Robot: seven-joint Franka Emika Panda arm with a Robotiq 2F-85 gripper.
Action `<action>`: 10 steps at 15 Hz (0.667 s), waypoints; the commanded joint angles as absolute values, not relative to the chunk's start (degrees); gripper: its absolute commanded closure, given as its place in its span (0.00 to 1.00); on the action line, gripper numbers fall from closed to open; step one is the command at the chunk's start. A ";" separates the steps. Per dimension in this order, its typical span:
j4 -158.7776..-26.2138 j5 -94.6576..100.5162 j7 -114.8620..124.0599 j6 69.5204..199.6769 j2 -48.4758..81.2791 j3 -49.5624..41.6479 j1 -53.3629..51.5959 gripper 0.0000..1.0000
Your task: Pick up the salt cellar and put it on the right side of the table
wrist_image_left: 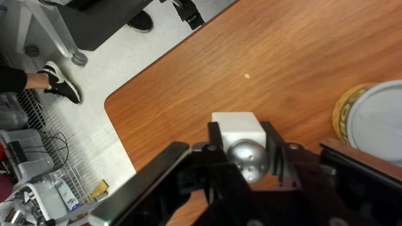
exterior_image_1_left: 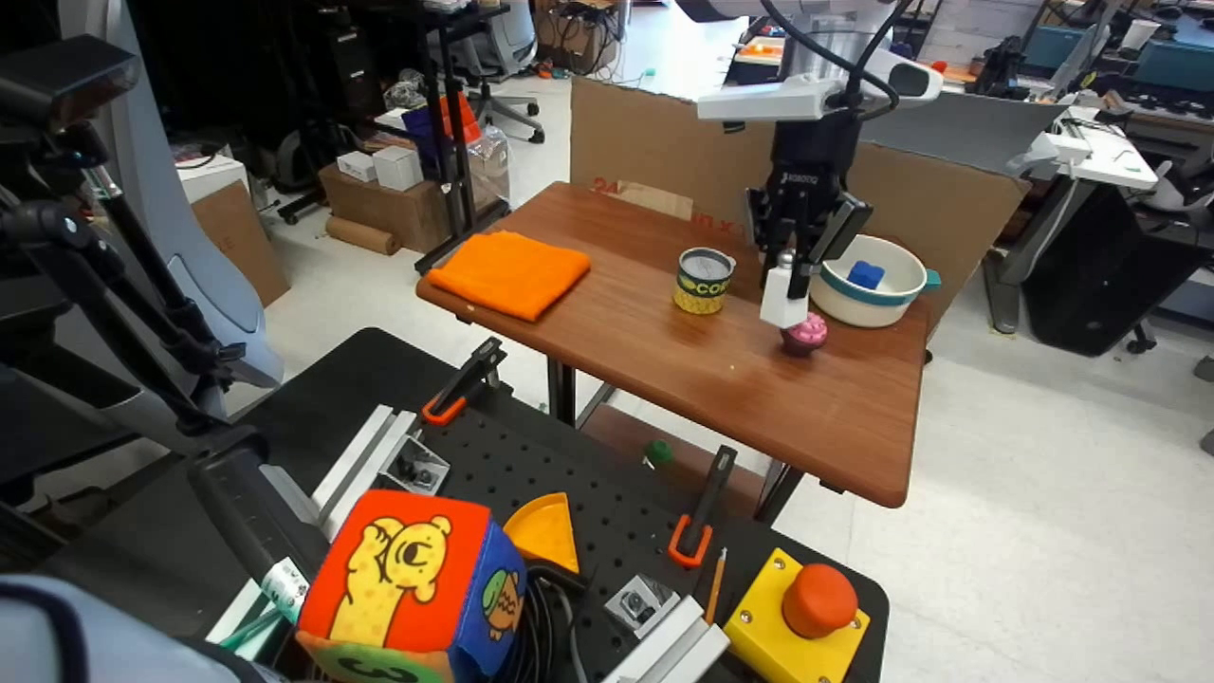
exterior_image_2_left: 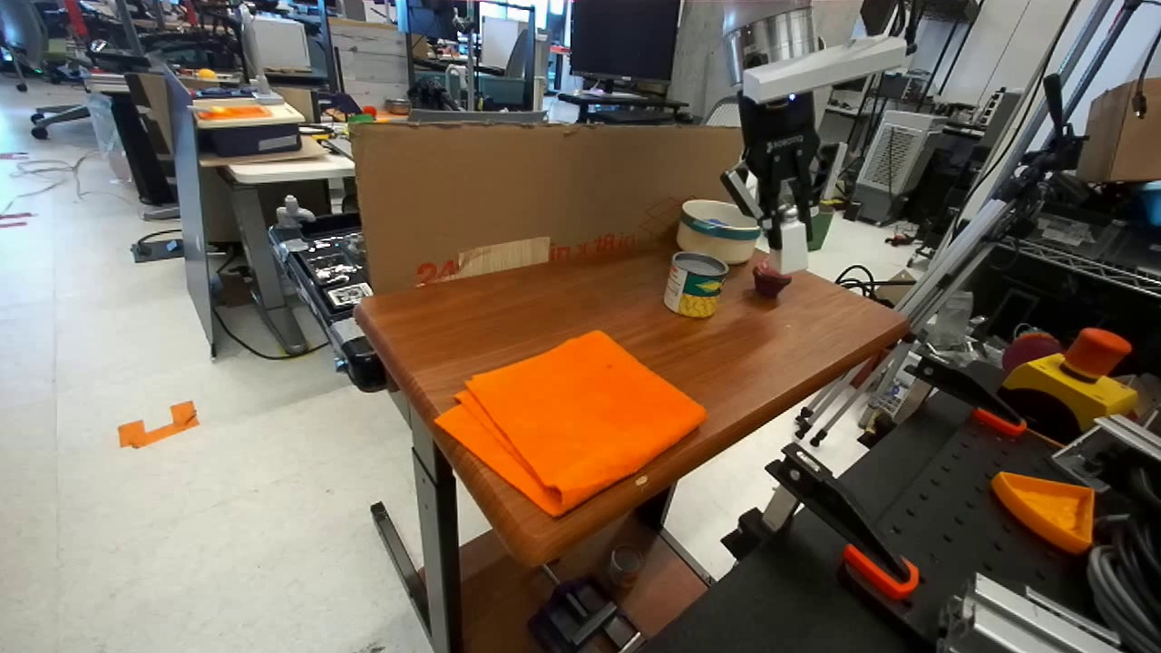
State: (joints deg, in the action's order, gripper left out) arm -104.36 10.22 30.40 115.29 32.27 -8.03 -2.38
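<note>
The salt cellar is a small white block-shaped shaker with a silver holed cap. It shows in both exterior views [exterior_image_1_left: 783, 302] [exterior_image_2_left: 793, 248] and in the wrist view [wrist_image_left: 240, 122]. My gripper [exterior_image_1_left: 793, 266] is shut on it, one finger on each side, as the wrist view [wrist_image_left: 241, 130] shows. The shaker hangs above the reddish-brown table [exterior_image_1_left: 645, 341], close to upright with a slight tilt in an exterior view. In the wrist view a table corner [wrist_image_left: 141, 103] lies ahead of the shaker, with wood below it.
A pink-topped cupcake [exterior_image_1_left: 806, 332] stands close below the shaker. A corn can [exterior_image_1_left: 704, 282] and a white bowl [exterior_image_1_left: 868, 305] with a blue object [exterior_image_1_left: 865, 275] stand nearby. A folded orange cloth [exterior_image_2_left: 580, 413] lies at one end. A cardboard panel [exterior_image_2_left: 535, 190] lines the back edge.
</note>
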 commanded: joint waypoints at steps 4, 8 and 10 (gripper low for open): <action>-117.87 14.20 30.34 122.21 25.99 -8.78 -4.15 0.90; -118.10 15.37 31.61 124.35 27.52 -9.39 -4.32 0.90; -117.22 14.82 31.83 125.20 28.06 -9.48 -4.03 0.90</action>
